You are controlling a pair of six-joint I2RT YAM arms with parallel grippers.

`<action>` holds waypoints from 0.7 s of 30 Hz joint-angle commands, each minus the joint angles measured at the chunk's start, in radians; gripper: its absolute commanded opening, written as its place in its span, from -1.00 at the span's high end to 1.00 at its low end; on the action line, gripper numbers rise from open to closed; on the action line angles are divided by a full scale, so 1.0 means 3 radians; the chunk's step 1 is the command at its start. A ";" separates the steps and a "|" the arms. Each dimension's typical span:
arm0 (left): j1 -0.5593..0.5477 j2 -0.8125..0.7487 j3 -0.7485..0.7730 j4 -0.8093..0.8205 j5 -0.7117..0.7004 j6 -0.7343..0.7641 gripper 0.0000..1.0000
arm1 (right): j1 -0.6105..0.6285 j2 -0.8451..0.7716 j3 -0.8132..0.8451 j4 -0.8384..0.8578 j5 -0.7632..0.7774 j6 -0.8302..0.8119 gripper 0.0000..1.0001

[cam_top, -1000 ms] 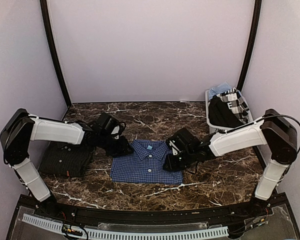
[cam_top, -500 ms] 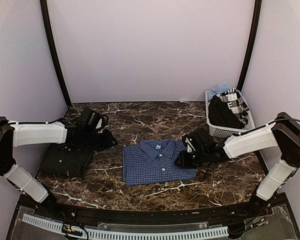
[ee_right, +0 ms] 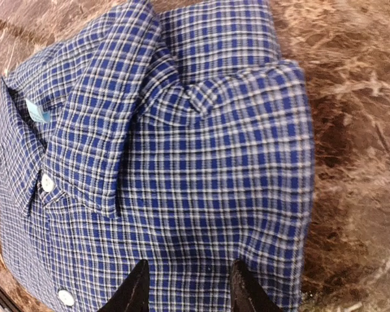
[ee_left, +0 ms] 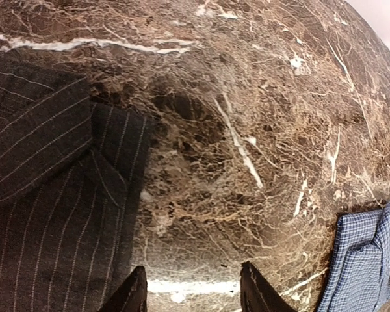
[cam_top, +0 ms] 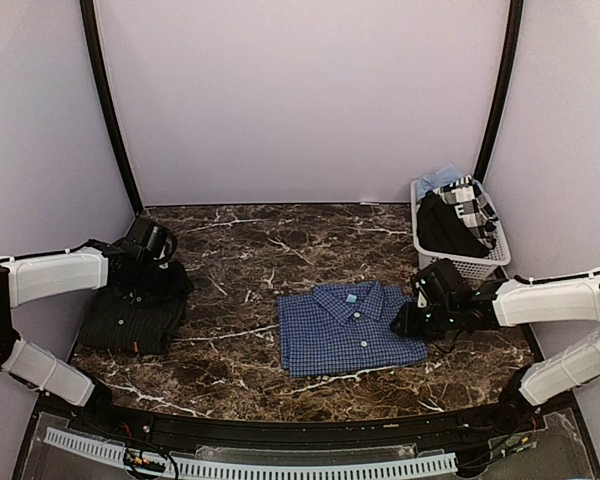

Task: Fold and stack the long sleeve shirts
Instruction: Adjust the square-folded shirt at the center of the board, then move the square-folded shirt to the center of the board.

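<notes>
The blue checked long sleeve shirt [cam_top: 352,328] lies folded, collar up, right of the table's middle; in the right wrist view it [ee_right: 201,149] fills most of the frame. My right gripper [cam_top: 402,322] sits at its right edge, open [ee_right: 188,294], tips apart just over flat cloth, with nothing pinched between them. The near-black long sleeve shirt [cam_top: 132,318] lies folded at the left, pinstriped up close [ee_left: 39,201]. My left gripper [cam_top: 172,278] hovers at that shirt's upper right corner, open [ee_left: 194,296] over bare marble. The blue shirt [ee_left: 367,260] shows at the left wrist view's right edge.
A white slatted basket [cam_top: 462,263] holding several more garments stands at the back right, just behind the right arm. Dark marble tabletop [cam_top: 250,250] lies between the two shirts. Purple walls enclose the table on three sides.
The blue shirt has slid to the right along with my right gripper. My left arm has drawn back leftward to the near-black shirt. Both sets of jaws have widened.
</notes>
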 commanded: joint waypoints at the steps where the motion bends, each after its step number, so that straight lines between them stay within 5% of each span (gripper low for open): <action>1: 0.0078 0.0000 -0.0046 -0.0192 -0.0173 0.0115 0.03 | -0.0054 -0.0387 -0.0035 -0.0284 0.0257 0.0082 0.14; 6: 0.0108 0.0103 -0.0071 -0.0188 -0.0221 0.0106 -0.06 | -0.0062 -0.0765 0.0151 -0.0490 0.0378 -0.0005 -0.13; 13: 0.0109 0.0291 -0.0075 -0.0186 -0.0355 0.0087 -0.19 | -0.0065 -0.1137 0.0413 -0.0529 0.0651 -0.0205 -0.94; 21: 0.0109 0.0481 -0.0044 -0.0192 -0.0459 0.0072 -0.19 | -0.0063 -0.1073 0.0660 -0.0381 0.0731 -0.0406 -0.97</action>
